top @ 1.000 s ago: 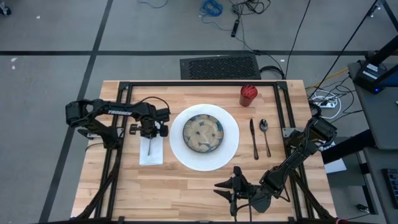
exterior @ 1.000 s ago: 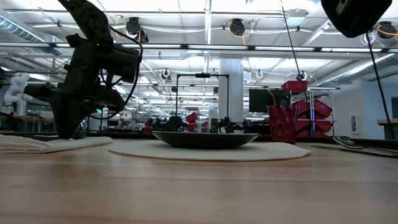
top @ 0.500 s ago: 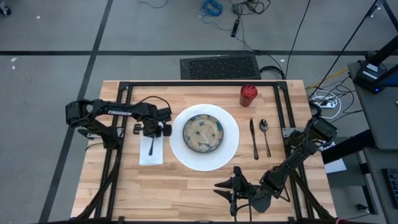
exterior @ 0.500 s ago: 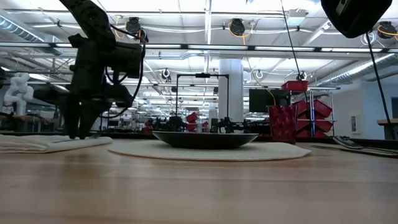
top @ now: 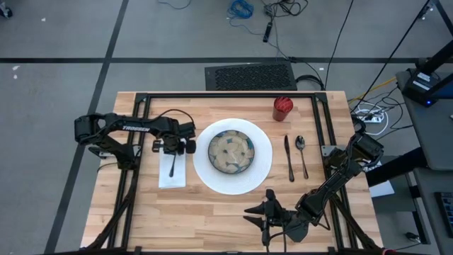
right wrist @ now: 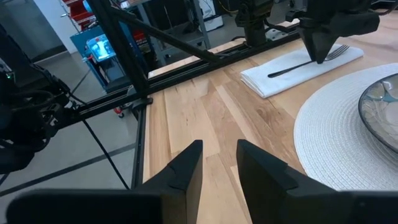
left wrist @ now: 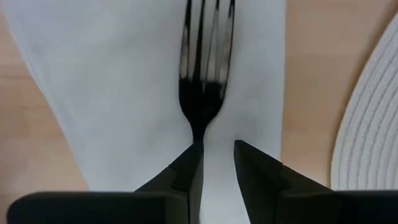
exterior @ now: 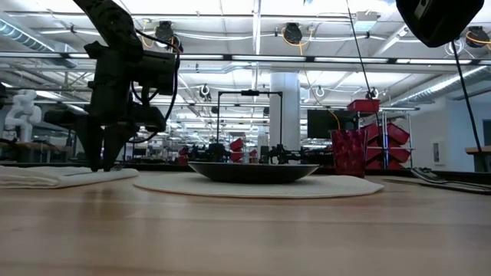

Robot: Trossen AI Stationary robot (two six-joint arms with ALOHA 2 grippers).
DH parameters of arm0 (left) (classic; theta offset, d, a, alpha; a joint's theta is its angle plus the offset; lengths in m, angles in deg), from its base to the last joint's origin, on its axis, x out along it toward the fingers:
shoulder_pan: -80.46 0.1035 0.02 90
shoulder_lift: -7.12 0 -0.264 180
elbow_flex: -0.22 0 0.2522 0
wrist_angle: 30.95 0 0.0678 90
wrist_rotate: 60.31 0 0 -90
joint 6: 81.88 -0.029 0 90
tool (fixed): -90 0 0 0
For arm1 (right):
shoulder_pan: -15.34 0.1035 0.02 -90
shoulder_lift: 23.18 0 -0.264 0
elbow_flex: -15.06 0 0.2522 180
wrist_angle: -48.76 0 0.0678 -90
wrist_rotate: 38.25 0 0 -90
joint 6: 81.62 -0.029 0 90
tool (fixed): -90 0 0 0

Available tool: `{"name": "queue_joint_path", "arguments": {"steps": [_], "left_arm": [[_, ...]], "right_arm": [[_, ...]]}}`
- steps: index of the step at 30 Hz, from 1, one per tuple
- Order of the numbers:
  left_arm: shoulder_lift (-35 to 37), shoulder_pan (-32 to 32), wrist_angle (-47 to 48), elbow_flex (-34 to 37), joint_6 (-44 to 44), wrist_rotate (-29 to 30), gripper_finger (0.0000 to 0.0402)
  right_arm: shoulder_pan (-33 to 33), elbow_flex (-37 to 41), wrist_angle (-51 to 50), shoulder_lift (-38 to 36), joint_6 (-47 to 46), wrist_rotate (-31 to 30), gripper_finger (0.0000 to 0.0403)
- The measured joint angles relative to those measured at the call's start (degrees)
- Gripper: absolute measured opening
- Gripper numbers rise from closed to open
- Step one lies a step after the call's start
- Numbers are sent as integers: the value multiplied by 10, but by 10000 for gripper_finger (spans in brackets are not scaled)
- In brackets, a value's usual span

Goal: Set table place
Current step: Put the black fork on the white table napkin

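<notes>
lying on the napkin, the fork completes a place on the table: placemat, bowl, knife, spoon, cup set. left gripper hovers above, fingers apart; right gripper idles, parted.

A robotics lab or industrial workshop hall, not a home; the light butcher-block wooden table with its black metal tube frame stands on a bare grey concrete floor marked with dark tape lines; loose black and blue cables trail across that floor beyond the far table edge, well away from both grippers; a white power strip with plugs lies off the table's right side; level across the table, a wide open hall shows exposed ceiling ducts and round hanging lamps, a white structural column, red stacked storage bins and a white robot arm at another bench.
</notes>
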Motion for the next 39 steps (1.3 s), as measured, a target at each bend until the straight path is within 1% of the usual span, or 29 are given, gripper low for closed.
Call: {"name": "queue_joint_path", "arguments": {"steps": [8, 14, 19, 23, 28, 34, 39], "left_arm": [[0, 2, 1, 0, 1, 27, 75], [0, 1, 10, 0, 1, 31, 75], [0, 1, 45, 0, -4, 30, 75], [0, 1, 36, 0, -18, 40, 75], [0, 0, 3, 0, -20, 38, 75], [-3, -7, 5, 8, -4, 21, 75], [-3, -12, 5, 15, -4, 20, 75]], "right_arm": [[0, 0, 0, 0, 0, 0, 86], [3, 0, -1, 0, -4, 0, 86], [3, 0, -1, 0, -4, 0, 86], [3, 0, -1, 0, -4, 0, 86], [3, 0, -1, 0, -4, 0, 86], [3, 0, -1, 0, -4, 0, 86], [3, 0, -1, 0, -4, 0, 86]]}}
